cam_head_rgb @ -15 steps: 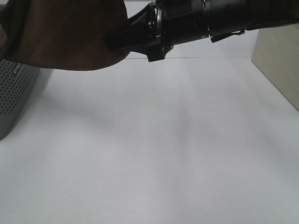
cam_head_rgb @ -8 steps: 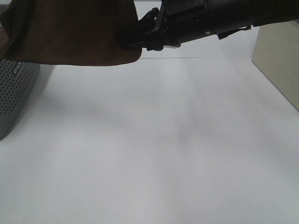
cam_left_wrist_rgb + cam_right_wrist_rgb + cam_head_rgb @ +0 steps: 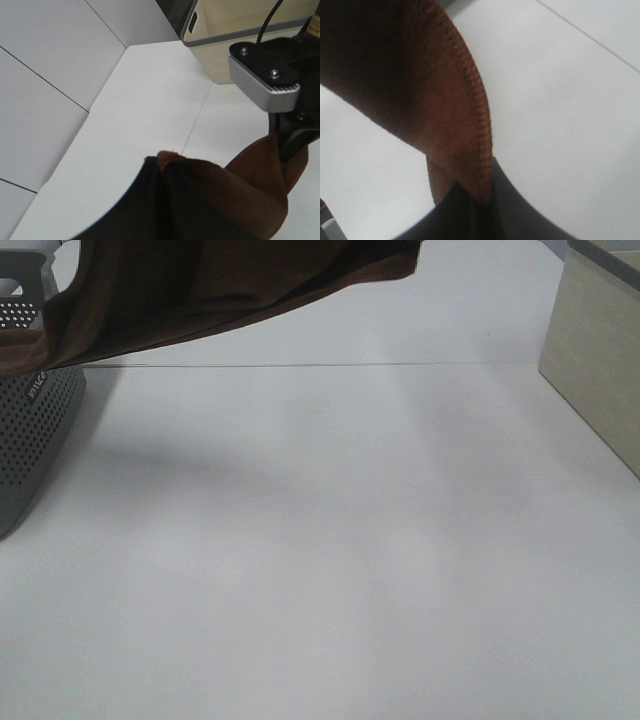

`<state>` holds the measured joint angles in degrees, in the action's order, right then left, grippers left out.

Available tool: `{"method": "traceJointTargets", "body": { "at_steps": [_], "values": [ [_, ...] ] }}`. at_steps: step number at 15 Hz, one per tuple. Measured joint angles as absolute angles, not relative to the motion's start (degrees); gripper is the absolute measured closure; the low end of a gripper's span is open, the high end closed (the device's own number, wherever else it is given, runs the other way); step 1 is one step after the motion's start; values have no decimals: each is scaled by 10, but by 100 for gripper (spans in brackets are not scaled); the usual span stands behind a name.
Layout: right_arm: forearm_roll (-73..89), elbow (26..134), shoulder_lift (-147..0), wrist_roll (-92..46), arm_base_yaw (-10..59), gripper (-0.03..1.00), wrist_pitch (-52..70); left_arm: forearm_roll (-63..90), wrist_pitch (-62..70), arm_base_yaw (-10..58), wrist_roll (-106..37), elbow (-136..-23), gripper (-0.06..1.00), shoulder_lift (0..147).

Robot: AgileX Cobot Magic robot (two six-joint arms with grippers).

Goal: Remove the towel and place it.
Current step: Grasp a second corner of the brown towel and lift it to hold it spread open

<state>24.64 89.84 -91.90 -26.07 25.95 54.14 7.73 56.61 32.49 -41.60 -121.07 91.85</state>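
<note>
Towel hangs at 11 o'clock, seemingly off basket, left gripper and right gripper clamped on it; next, lower flat.

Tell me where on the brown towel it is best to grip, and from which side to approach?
Probably the stitched hem of the towel. The cloth is soft and hangs spread above the table, so its edge gives a thin, firm line to pinch. Come from outside that edge, with one jaw on each face of the cloth.
</note>
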Motion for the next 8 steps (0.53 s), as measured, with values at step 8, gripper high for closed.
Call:
{"method": "traceJointTargets", "body": {
  "at_steps": [8],
  "values": [
    [-36, 1136, -918, -151, 258, 96, 644, -3, 434, 325, -439, -1211, 94, 950]
  ]
}}
